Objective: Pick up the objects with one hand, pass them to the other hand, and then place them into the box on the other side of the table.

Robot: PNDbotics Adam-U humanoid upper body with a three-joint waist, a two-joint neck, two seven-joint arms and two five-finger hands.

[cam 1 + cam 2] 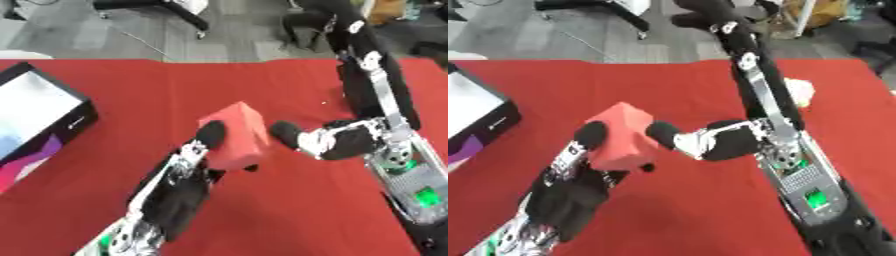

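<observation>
A red block (238, 135) hangs above the red table (157, 90), near its middle. My left hand (188, 165) comes up from the lower left and is shut on the block: one black fingertip lies on its front left face and another shows under its lower edge. My right hand (341, 140) reaches in from the right with its fingers stretched out. Its black fingertip (662, 132) is just short of the block's right side. The far side of the block is hidden.
A black box with a pale inside (35, 112) stands at the table's left edge. A white and yellow thing (800, 92) lies on the cloth behind my right arm. Chair legs and floor show beyond the far edge.
</observation>
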